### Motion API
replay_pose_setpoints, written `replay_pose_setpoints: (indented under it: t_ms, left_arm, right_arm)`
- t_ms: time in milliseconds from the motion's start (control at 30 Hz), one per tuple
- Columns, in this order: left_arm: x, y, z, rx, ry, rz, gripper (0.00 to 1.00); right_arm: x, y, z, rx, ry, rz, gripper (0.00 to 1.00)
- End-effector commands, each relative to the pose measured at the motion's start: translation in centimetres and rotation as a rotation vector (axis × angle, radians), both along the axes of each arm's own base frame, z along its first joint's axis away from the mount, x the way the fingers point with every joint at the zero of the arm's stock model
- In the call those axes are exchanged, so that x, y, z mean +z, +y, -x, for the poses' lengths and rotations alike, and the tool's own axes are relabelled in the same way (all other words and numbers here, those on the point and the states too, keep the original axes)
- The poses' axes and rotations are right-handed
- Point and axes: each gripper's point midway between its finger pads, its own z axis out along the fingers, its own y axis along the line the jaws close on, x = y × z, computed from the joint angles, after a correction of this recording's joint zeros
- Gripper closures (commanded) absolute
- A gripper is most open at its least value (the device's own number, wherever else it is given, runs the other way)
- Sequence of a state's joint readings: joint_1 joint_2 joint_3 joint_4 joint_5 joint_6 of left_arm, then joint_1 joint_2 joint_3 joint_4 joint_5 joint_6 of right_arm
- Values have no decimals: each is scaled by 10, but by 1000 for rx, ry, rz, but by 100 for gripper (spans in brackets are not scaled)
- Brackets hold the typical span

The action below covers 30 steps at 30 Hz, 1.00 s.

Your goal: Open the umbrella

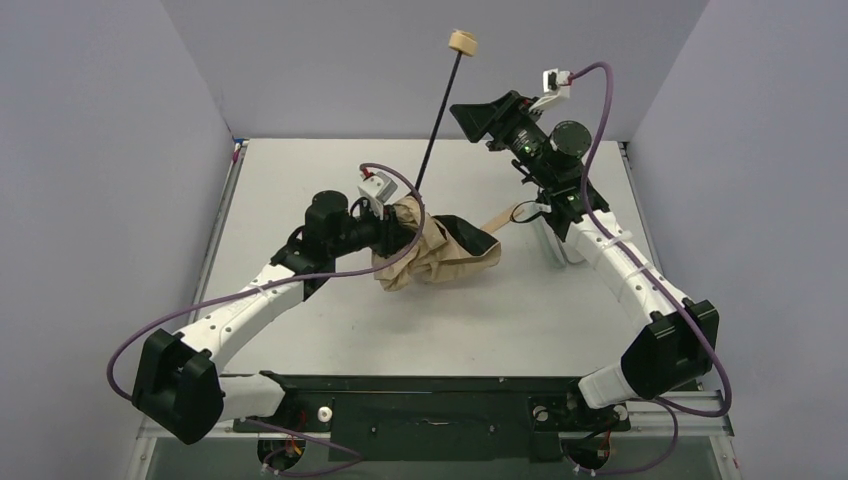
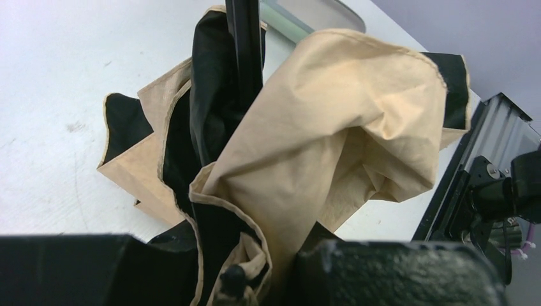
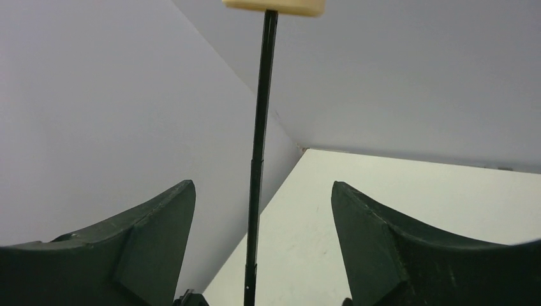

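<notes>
Since the umbrella is held above the counter as soft, light fabric pinched in the closed left jaws, I judge the open right jaws should take its thin, stiff shaft between them.

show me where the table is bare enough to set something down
Widest free patch: the near table strip between the left arm and right arm, in front of the umbrella. Also bare: the far left corner beyond the left tool. Crowded: the centre, and the far right around the right tool and shaft.
</notes>
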<state>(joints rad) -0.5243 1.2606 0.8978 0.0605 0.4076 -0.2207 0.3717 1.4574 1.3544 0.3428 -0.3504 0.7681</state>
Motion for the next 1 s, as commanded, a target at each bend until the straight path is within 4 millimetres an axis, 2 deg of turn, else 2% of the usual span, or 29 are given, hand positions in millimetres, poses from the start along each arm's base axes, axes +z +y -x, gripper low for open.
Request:
replay_pose_setpoints:
  t_ms: [0, 133, 233, 267, 300, 333, 367, 433, 467, 500, 533, 567, 600, 633, 667, 700, 733, 767, 833, 867, 900, 933, 967]
  left_arm:
    - [77, -22, 9, -125, -253, 105, 100]
    - [75, -24, 13, -140, -271, 88, 100]
    - [80, -25, 18, -163, -314, 78, 100]
    - [83, -25, 21, -167, -330, 79, 100]
    - [84, -24, 21, -167, -348, 74, 100]
    - [86, -21, 22, -160, -361, 72, 100]
    - [84, -20, 22, -160, -377, 57, 100]
    - [82, -14, 18, -128, -378, 33, 100]
    - [78, -9, 12, -81, -353, 13, 98]
    - [83, -4, 6, -51, -343, 9, 85]
    - [75, 0, 5, -38, -283, -4, 78]
    - [83, 11, -2, -9, -272, 6, 60]
    - [84, 13, 2, -20, -223, 38, 49]
    - [88, 28, -6, 18, -208, 54, 34]
    - [96, 34, -1, 12, -183, 97, 27]
    - [97, 49, -7, 47, -174, 108, 19]
    - [99, 55, -1, 51, -150, 124, 15]
    - [99, 70, -6, 92, -144, 126, 8]
    - [106, 90, -6, 152, -143, 132, 1]
    - [106, 102, -11, 205, -139, 132, 2]
    - [105, 113, -14, 262, -128, 123, 3]
    - [105, 127, -19, 325, -112, 129, 3]
    - [102, 140, -22, 396, -86, 124, 3]
  right_arm:
    - [17, 20, 24, 94, -62, 0, 25]
    - [29, 42, 36, 175, -110, 3, 22]
    - [33, 49, 36, 193, -117, 7, 28]
    - [29, 51, 33, 194, -102, 7, 40]
    - [30, 51, 32, 193, -98, 7, 56]
    - [28, 52, 30, 195, -95, 11, 66]
    - [31, 52, 30, 198, -103, 13, 84]
    - [33, 53, 29, 199, -116, 30, 100]
    - [34, 54, 30, 204, -125, 38, 100]
    - [39, 54, 31, 202, -152, 52, 100]
    - [42, 54, 32, 207, -170, 67, 100]
    - [48, 54, 33, 201, -207, 97, 100]
    - [49, 55, 34, 207, -226, 117, 100]
    - [55, 55, 35, 203, -264, 147, 100]
    - [57, 57, 36, 218, -282, 162, 100]
    - [61, 58, 35, 216, -313, 191, 100]
    - [62, 60, 37, 227, -328, 207, 100]
    - [67, 63, 36, 226, -359, 233, 100]
    - [72, 71, 38, 248, -412, 277, 100]
    - [85, 72, 41, 236, -479, 312, 100]
    - [76, 81, 40, 259, -470, 349, 100]
    - [80, 88, 45, 260, -528, 416, 100]
    - [74, 95, 44, 269, -547, 459, 100]
